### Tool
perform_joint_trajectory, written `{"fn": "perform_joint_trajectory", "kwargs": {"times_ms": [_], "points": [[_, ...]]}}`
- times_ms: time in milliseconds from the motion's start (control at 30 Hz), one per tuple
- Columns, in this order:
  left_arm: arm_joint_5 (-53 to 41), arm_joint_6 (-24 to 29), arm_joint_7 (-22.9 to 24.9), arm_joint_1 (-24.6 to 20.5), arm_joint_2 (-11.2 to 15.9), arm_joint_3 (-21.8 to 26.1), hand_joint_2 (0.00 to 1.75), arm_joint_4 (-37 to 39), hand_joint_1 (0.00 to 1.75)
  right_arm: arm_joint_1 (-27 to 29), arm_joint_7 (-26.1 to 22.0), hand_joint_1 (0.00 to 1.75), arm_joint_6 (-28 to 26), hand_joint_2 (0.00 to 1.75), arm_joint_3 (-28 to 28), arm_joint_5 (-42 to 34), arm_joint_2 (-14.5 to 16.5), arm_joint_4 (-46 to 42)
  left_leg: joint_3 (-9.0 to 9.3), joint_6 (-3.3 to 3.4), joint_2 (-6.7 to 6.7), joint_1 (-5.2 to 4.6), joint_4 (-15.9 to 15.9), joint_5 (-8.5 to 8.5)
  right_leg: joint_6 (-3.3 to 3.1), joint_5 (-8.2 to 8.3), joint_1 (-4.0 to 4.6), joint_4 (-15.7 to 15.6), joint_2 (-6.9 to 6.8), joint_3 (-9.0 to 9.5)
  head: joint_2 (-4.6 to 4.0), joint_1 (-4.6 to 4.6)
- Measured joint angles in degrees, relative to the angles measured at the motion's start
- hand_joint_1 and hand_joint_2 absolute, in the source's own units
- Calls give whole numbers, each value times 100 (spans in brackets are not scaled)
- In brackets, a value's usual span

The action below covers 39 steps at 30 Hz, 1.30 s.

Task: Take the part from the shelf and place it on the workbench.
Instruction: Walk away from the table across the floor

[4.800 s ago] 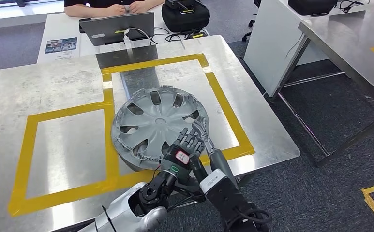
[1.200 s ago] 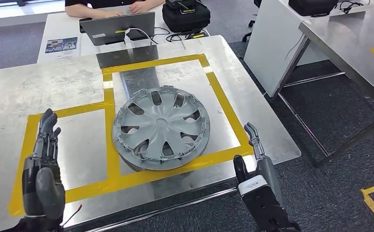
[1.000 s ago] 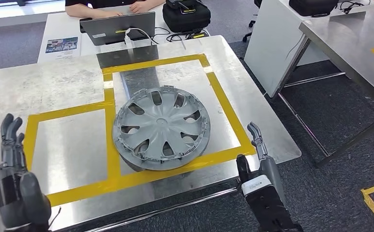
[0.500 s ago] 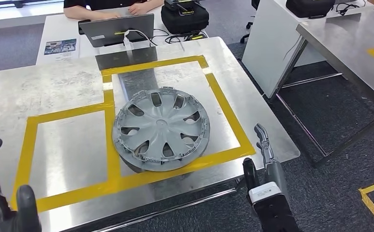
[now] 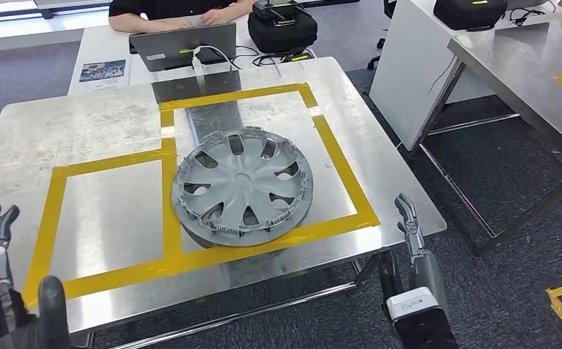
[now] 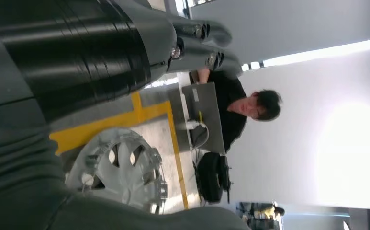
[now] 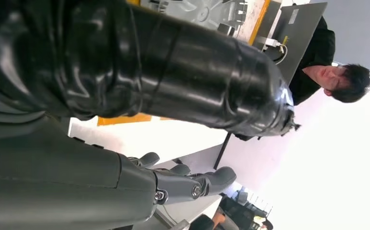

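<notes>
**Hands pulling back, part left on the worktop**

Both hands are drawing back toward the near edge, the left hand (image 5: pixel 5 305) and right hand (image 5: pixel 412 273) spread and empty. The wheel cover (image 5: pixel 243 186), grey moulded plastic with spoke cutouts, is lying flat on the scuffed steel worktop (image 5: pixel 81 123) across yellow tape (image 5: pixel 169 182), so placement looks done.

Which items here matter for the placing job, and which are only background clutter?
Job:
- grey wheel cover, lying on the workbench
- left hand, right hand, both holding nothing

Lying about:
- laptop
- black bag
- person at the far desk
</notes>
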Motion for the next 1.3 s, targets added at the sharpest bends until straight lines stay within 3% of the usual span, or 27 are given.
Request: {"fn": "perform_joint_trajectory", "kwargs": {"times_ms": [67, 133, 167, 200, 233, 300, 367, 433, 500, 567, 633, 733, 800, 833, 867, 900, 967, 1000, 1067, 1100, 1133, 1200, 1233, 1267, 1300], "points": [[-44, 0, 56, -17, 21, -10, 0, -3, 0, 21, 5, 0, -62, 0, 0, -88, -4, 1, -128, -33, 2, 7, 336, -397, -75, 112, -20, -63, -32, -61, 0, -60], [-95, 0, 109, -34, 46, -28, 0, -8, 0, 60, -8, 0, -133, 0, -2, -241, -7, 2, -269, -53, 3, 8, 1012, -966, -110, 214, -11, -68, -52, -162, 0, -143], [-111, 0, 124, -38, 60, -38, 0, -10, 0, 82, -29, 0, -158, 0, -8, -327, -8, 2, -291, -62, 4, 10, 1307, -1117, -112, 267, -8, -60, -57, -218, 0, -171], [-124, 0, 133, -39, 72, -45, 0, -11, 0, 104, -58, 0, -179, 0, -21, -418, -9, 3, -245, -69, 4, 13, 1471, -1140, -105, 324, -9, -45, -61, -280, 0, -195], [-134, 0, 135, -42, 83, -50, 0, -12, 0, 127, -89, 0, -196, 0, -39, -498, -10, 3, -111, -73, 5, 18, 1443, -1037, -91, 375, -13, -24, -61, -342, 0, -213], [-141, 0, 137, -63, 97, -55, 0, -13, 0, 166, -145, 0, -222, 0, -86, -621, -10, 3, 389, -75, 5, 37, 849, -766, -46, 454, -26, 41, -59, -493, 0, -244], [-125, 0, 143, -93, 109, -66, 0, -20, 0, 191, -189, 0, -239, 0, -134, -691, -10, 2, 867, -68, -11, 34, 165, -749, 24, 525, -23, 107, -57, -604, 0, -267], [-49, 0, 161, -105, 122, -84, 0, -29, 0, 215, -223, 0, -241, 0, -181, -727, -10, 1, 965, -34, -30, 4, -74, -817, 98, 623, -19, 117, -56, -652, 0, -263], [79, 0, 185, -110, 133, -99, 0, -31, 0, 246, -246, 0, -234, 0, -226, -740, -11, 1, 865, 64, -17, 0, -102, -764, 162, 653, -35, 122, -54, -678, 0, -240], [191, 0, 196, -119, 140, -104, 0, -31, 0, 268, -261, 0, -221, 0, -259, -744, -13, 1, 795, 171, 7, 8, -124, -681, 201, 444, -46, 269, -49, -772, 0, -205], [233, 0, 196, -123, 143, -105, 0, -32, 0, 275, -267, 0, -214, 0, -270, -744, -14, 1, 761, 206, 14, 5, -122, -646, 209, 262, -48, 395, -48, -845, 0, -180], [238, 0, 194, -124, 143, -106, 0, -31, 0, 276, -267, 0, -211, 0, -273, -744, -14, 1, 756, 211, 16, 5, -122, -641, 209, 222, -48, 431, -48, -853, 0, -178], [285, 0, 181, -125, 145, -109, 0, -27, 0, 285, -268, 0, -196, 0, -290, -744, -15, 2, 685, 238, 27, -12, -119, -585, 210, -100, -45, 836, -48, -930, 0, -127], [317, 0, 164, -125, 146, -109, 0, -25, 0, 292, -269, 0, -182, 0, -305, -744, -16, 3, 607, 257, 39, -36, -113, -524, 203, -298, -36, 1191, -48, -972, 0, -89], [360, 0, 144, -125, 147, -110, 0, -21, 0, 298, -268, 0, -159, 0, -323, -743, -16, 3, 458, 284, 50, -84, -99, -393, 109, -334, 17, 1218, -46, -748, 0, -39], [387, 0, 128, -125, 147, -110, 0, -19, 0, 298, -267, 0, -138, 0, -335, -742, -16, 2, 325, 294, 58, -135, -85, -268, -21, -303, 77, 964, -49, -421, 0, -22], [443, 0, 109, -132, 148, -111, 0, -16, 0, 291, -263, 0, -96, 0, -349, -735, -16, 1, 108, 287, 76, -190, -68, -29, -257, -143, 203, 106, -55, 304, 0, -13], [463, 0, 106, -135, 149, -113, 0, -15, 0, 287, -261, 0, -85, 0, -350, -732, -16, 1, 90, 261, 84, -179, -78, 24, -283, -190, 228, -77, -60, 384, 0, -16], [515, 0, 90, -138, 159, -115, 0, -14, 0, 285, -264, 0, -72, 0, -355, -745, -16, 3, 70, 204, 88, -158, -90, 75, -257, -94, 229, -216, -73, 354, 0, 18], [548, 0, 74, -139, 169, -115, 0, -13, 0, 282, -270, 0, -68, 0, -357, -762, -16, 4, 44, 174, 76, -156, -35, -20, -250, -21, 208, -275, -84, 334, 0, 21], [586, 0, 55, -140, 180, -117, 0, -13, 0, 280, -279, 0, -65, 0, -358, -785, -17, 5, -14, 145, 63, -149, 116, -224, -242, 61, 179, -329, -97, 297, 0, 4], [648, 0, 21, -142, 200, -120, 0, -11, 0, 277, -296, 0, -63, 0, -358, -817, -17, 7, -160, 80, 42, -100, 704, -802, -230, 199, 145, -360, -110, 169, 0, -58], [666, 0, 11, -141, 210, -121, 0, -11, 0, 278, -301, 0, -61, 0, -357, -824, -17, 8, -214, 44, 40, -67, 1048, -1003, -214, 266, 130, -351, -114, 85, 0, -86], [675, 0, 8, -140, 221, -121, 0, -10, 0, 277, -304, 0, -59, 0, -357, -827, -17, 10, -215, 4, 40, -34, 1310, -1061, -190, 331, 111, -332, -118, 8, 0, -105], [679, 0, 6, -140, 229, -121, 0, -10, 0, 277, -305, 0, -57, 0, -356, -827, -16, 14, -154, -38, 40, 1, 1430, -973, -159, 397, 84, -296, -123, -89, 0, -120]]}}
